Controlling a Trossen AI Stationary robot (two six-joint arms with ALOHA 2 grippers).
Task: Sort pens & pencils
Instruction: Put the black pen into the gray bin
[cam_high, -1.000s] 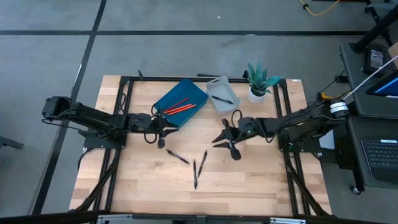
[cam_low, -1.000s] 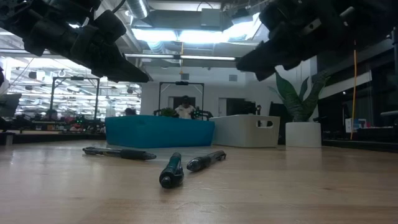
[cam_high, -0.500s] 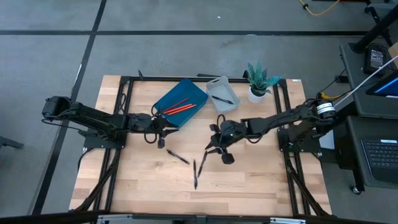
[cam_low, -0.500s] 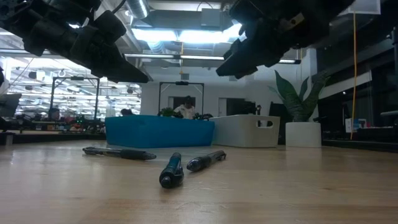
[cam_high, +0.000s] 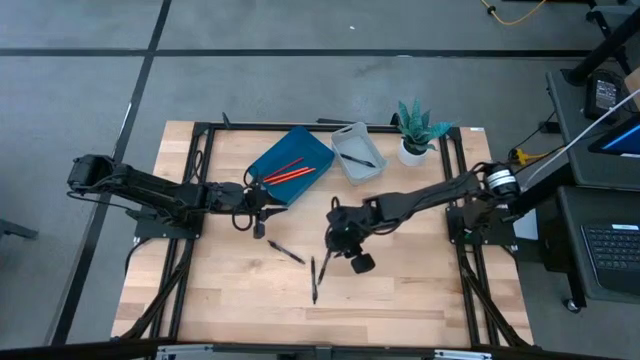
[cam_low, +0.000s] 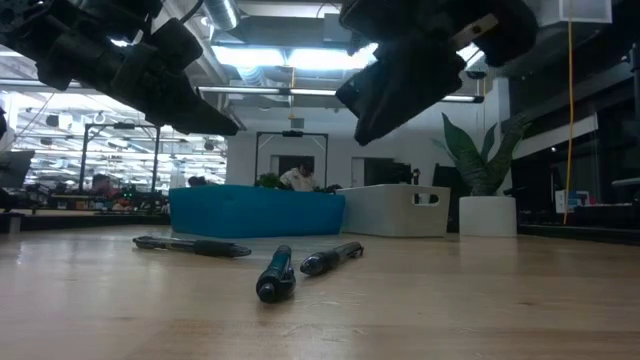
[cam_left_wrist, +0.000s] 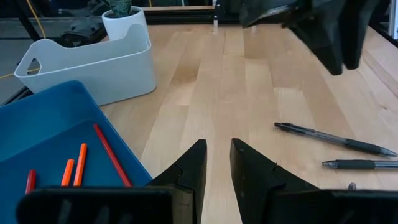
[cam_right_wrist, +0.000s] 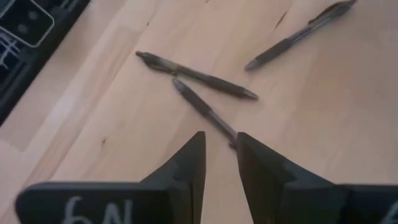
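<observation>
High view: right gripper (cam_high: 334, 240) partly covers one of the pens (cam_high: 313, 278) at frame centre; its fingers stand slightly apart, empty. Three slim black pens lie loose on the pale wood-grain table (cam_high: 400, 290). Red-orange pencils (cam_high: 291, 172) lie in the blue tray (cam_high: 320, 150), upper centre. Left gripper (cam_high: 262, 212) hovers beside the tray, fingers narrowly apart, empty.

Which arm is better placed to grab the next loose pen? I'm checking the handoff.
Probably the right: the right gripper hovers directly over the pens on the table. The left gripper sits beside the blue tray, farther off.
</observation>
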